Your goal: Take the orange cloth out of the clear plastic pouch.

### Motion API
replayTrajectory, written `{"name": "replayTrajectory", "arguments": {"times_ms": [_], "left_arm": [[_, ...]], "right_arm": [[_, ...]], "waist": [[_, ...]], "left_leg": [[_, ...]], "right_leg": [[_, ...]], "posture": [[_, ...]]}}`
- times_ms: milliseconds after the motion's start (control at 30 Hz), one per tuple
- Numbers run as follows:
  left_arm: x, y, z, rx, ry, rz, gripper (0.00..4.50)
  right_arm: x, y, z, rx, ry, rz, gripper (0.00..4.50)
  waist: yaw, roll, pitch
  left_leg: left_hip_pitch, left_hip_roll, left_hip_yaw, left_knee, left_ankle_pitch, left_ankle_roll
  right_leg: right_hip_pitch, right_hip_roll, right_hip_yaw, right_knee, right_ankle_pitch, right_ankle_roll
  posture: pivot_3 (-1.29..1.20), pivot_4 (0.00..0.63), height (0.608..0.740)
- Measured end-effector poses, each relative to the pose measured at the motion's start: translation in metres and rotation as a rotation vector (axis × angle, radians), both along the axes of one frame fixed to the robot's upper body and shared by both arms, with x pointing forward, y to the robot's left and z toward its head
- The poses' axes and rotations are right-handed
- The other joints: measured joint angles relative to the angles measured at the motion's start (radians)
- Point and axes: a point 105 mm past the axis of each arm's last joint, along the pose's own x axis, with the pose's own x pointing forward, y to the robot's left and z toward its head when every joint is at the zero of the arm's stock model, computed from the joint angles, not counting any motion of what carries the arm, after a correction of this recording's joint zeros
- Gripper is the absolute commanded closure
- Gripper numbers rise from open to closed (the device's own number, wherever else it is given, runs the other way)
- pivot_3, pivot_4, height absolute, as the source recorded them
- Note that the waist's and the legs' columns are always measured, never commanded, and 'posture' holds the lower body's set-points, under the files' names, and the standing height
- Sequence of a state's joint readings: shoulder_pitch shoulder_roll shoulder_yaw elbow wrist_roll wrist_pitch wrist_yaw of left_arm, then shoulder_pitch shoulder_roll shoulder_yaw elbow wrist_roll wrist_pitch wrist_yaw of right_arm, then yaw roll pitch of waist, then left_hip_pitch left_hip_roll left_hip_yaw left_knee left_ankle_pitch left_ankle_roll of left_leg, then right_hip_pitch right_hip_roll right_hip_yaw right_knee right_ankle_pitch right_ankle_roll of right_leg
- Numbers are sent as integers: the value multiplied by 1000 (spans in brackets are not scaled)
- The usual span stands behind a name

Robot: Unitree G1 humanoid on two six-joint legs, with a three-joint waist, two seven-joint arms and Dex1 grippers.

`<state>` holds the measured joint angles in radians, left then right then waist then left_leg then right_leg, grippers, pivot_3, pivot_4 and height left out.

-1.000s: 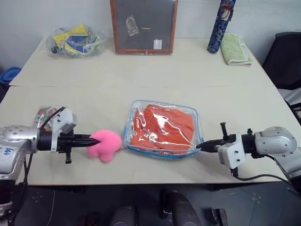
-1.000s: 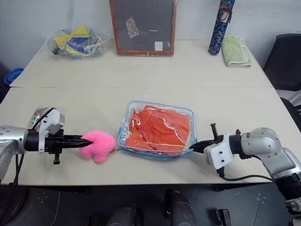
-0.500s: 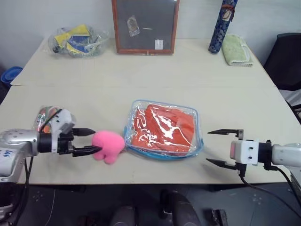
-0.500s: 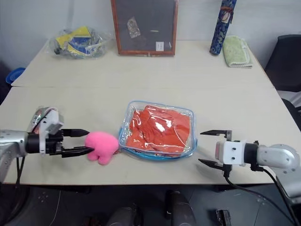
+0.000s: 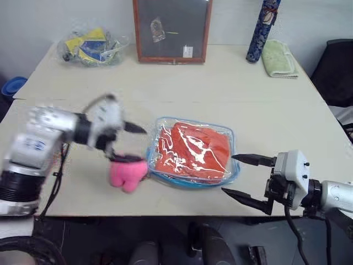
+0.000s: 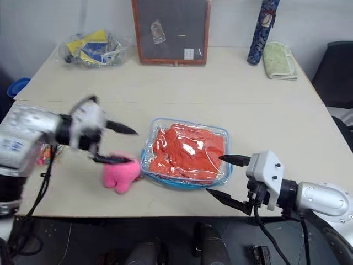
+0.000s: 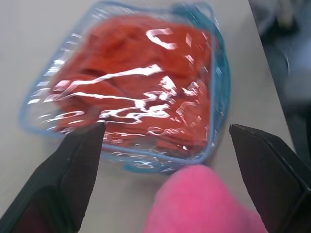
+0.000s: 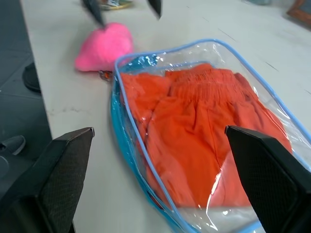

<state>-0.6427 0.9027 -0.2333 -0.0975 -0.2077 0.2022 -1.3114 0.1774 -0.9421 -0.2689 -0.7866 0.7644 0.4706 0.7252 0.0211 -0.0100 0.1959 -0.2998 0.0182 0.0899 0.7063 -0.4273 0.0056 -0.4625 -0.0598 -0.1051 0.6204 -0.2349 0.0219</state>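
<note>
The clear plastic pouch (image 5: 187, 183) with light blue edging lies flat near the table's front edge. Inside it, the folded orange cloth (image 5: 193, 148) fills most of the space. My left gripper (image 5: 140, 145) hovers open just left of the pouch, one finger above the other, over a pink plush heart (image 5: 128, 172) that touches the pouch's left edge. On the other side, my right gripper (image 5: 228, 174) is open too, its upper fingertip close to the pouch's right corner and nothing between its fingers. The left wrist view looks across the plush (image 7: 204, 204) onto the pouch (image 7: 121, 158).
At the back stand a framed dark board (image 5: 172, 30), a wrinkly clear bag of yellow and blue items (image 5: 91, 47), a blue patterned tube (image 5: 259, 30) and a pale green towel (image 5: 278, 58). A black chair (image 5: 336, 66) is at the right. A small colourful packet (image 6: 41, 155) lies at the left.
Both grippers went from shut to open. My left arm rose and swung right over the plush toward the pouch. My right gripper drew back from the pouch's corner and rolled.
</note>
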Motion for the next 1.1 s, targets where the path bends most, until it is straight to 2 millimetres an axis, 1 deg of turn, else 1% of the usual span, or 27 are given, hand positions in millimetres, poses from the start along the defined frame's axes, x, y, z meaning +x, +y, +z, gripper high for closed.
{"name": "replayTrajectory", "arguments": {"times_ms": [33, 100, 267, 367, 467, 567, 633, 733, 833, 933, 1100], "left_arm": [[2, 0, -7, 55, -54, -29, 176], [7, 3, -14, 107, -114, -47, 176], [14, 3, -23, 139, -231, -74, 176], [15, -7, -28, 85, -243, -75, 176], [11, -13, -34, 39, -202, -60, 176], [-4, -18, -36, 4, -132, -104, 176], [-9, -19, -34, 4, -122, -127, 176], [-5, -17, -29, 8, -163, -103, 176], [0, -17, -30, 21, -198, -89, 176], [3, -17, -32, 15, -206, -72, 814], [3, -18, -32, 4, -209, -72, 2385]], "right_arm": [[0, 0, -2, -3, 6, -7, 5], [-2, 1, -5, -5, 14, -19, 5], [-5, 2, -10, 7, 24, -52, 5], [-5, 1, -13, -7, 27, -65, 5], [-6, 0, -15, -23, 27, -68, 5], [-7, 1, -16, -28, 26, -62, 5], [-7, 1, -17, -35, 24, -59, 5], [-8, 3, -18, -38, 24, -44, 5], [-8, 3, -17, -38, 12, -36, 5], [-8, 3, -17, -38, 9, -32, 0], [-7, 1, -19, -54, 8, -31, 0]], "waist": [[0, 0, 0], [1, 0, 0], [4, 0, 0], [4, 0, 0], [4, 0, 0], [2, 0, 0], [3, 0, 0], [3, 0, 0], [3, 0, 0], [3, 0, 0], [4, 0, 0]], "left_leg": [[1, 0, 1, -1, 0, 0], [1, 0, 1, -1, 0, 0], [1, 0, 1, -1, 0, 1], [1, 0, 1, 0, 0, 2], [1, 0, 1, 0, 0, 2], [1, 1, 1, -1, 0, 2], [1, 1, 0, 0, 0, 2], [1, 0, 1, 0, 0, 2], [1, 0, 0, 0, 0, 2], [1, 0, 0, 0, 0, 2], [1, 0, 0, 0, 0, 2]], "right_leg": [[0, 0, 1, 0, 0, 0], [0, 0, 1, 1, 0, 0], [0, -1, 1, 1, 0, 0], [0, -1, 1, 1, 0, 0], [0, -1, 1, 1, 0, 0], [0, -1, 1, 1, 0, 0], [0, -1, 1, 1, 0, 0], [1, -1, 1, 1, 0, 0], [1, -1, 1, 1, 0, 1], [1, -1, 1, 1, 0, 1], [1, -1, 1, 1, 0, 1]], "posture": [[0, 150, 740], [0, 150, 740], [0, 150, 740], [0, 150, 740], [0, 150, 740], [0, 150, 740], [0, 150, 740], [0, 150, 740], [0, 150, 740], [0, 150, 740], [0, 150, 740]]}}
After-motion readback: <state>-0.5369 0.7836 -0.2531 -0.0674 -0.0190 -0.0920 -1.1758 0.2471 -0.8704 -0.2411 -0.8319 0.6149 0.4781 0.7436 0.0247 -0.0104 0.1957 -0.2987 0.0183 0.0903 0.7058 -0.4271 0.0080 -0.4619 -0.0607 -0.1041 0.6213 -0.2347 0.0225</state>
